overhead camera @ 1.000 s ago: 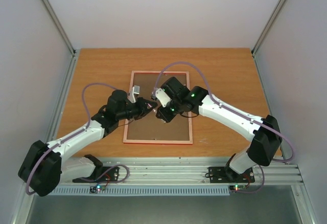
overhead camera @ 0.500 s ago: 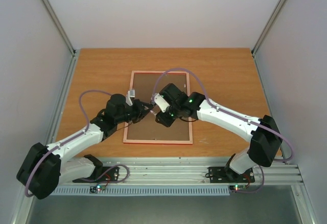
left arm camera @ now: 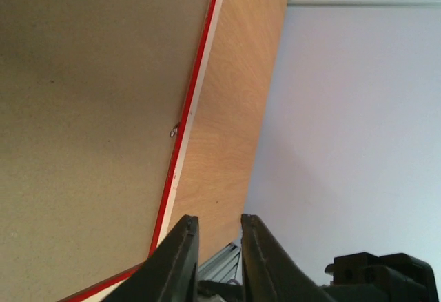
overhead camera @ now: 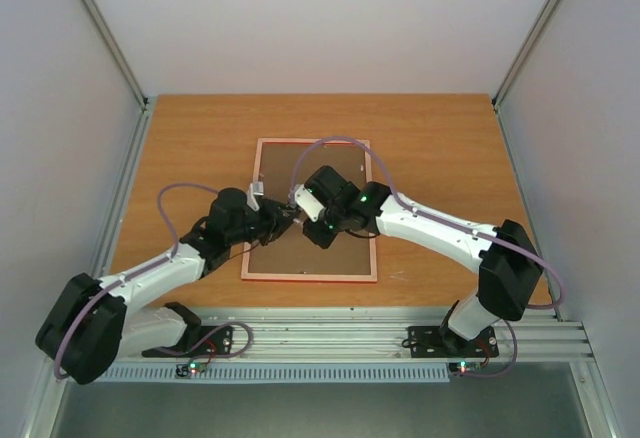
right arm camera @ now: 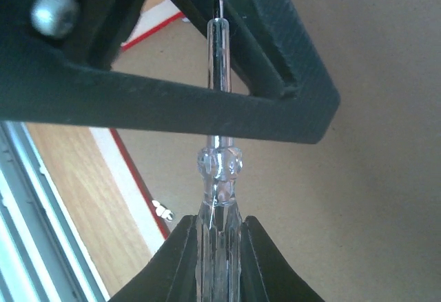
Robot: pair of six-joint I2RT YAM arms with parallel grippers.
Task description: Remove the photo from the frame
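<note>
Right gripper (right arm camera: 218, 229) pinches a clear plastic piece (right arm camera: 219, 163); left gripper (left arm camera: 217, 225) is slightly open (apparently empty). Turn the clips (left arm camera: 173, 132) gently, keeping the frame (overhead camera: 310, 277) flat.

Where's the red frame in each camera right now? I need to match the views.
Top external: the frame lies face down in the middle of the picture.
Left wrist: its red edge runs diagonally from top centre to bottom left.
Right wrist: its red edge sits lower left, behind the clear tool.
Shared landmark: the brown backing board inside the frame.
</note>
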